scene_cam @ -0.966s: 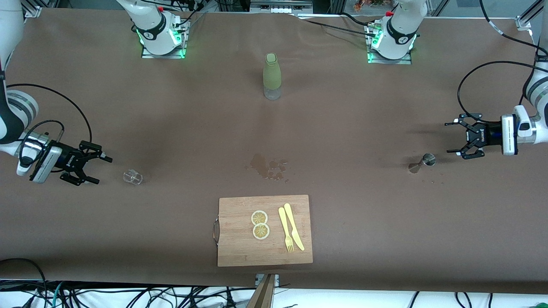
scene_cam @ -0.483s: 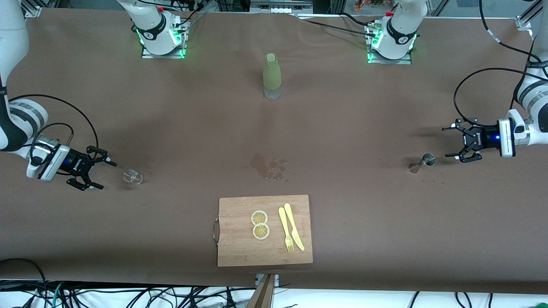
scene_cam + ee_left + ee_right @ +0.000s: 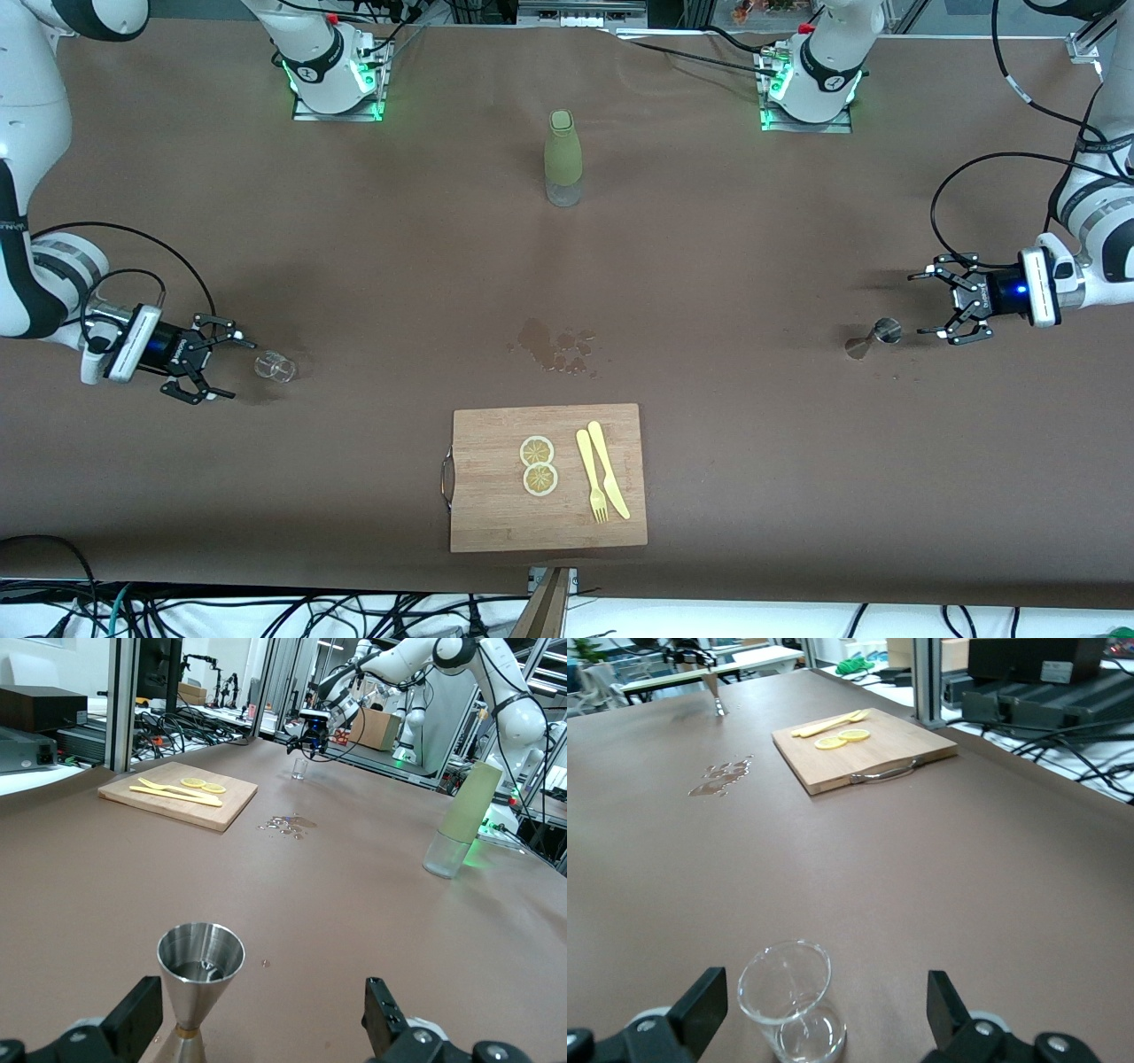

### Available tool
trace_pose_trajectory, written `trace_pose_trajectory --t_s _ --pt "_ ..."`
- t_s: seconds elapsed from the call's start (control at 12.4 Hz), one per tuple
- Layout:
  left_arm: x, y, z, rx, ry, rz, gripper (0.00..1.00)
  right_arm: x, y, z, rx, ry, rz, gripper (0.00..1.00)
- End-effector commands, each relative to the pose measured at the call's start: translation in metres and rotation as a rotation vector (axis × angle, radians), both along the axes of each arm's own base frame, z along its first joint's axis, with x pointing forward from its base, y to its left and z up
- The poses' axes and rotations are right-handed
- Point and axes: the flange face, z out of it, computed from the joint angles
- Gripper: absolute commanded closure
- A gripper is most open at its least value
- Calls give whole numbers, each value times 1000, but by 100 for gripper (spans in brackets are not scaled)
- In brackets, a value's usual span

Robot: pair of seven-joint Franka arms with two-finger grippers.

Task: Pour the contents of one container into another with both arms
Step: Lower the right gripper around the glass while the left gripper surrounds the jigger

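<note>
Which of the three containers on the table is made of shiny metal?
The jigger, an hourglass-shaped steel cup. The glass cup is clear; the bottle is olive-green.

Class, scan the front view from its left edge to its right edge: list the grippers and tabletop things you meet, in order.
Right gripper → glass cup → cutting board → bottle → jigger → left gripper.

A robotics lab: more robot arms point(image 3: 461, 673), aluminium frames point(image 3: 124, 700) and cables point(image 3: 266, 611) ring the table point(image 3: 753, 461).

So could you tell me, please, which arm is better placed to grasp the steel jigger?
Left: the left gripper is open right beside the jigger; the right gripper is by the glass cup.
</note>
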Motion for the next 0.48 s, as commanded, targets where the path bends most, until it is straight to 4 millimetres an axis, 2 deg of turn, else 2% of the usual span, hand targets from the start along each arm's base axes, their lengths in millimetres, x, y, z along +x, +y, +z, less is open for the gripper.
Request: trace_pose_trajectory --t_s 0.0,0.24,0.4 --pt "7 -3 -15 -27 -76 7 0 11 0 -16 58 -58 54 0" --pt "7 -8 -31 -48 -113 17 0 8 2 -34 82 -64 81 0" --pt "13 -14 -45 -61 -164 13 0 10 3 -36 80 -78 90 0"
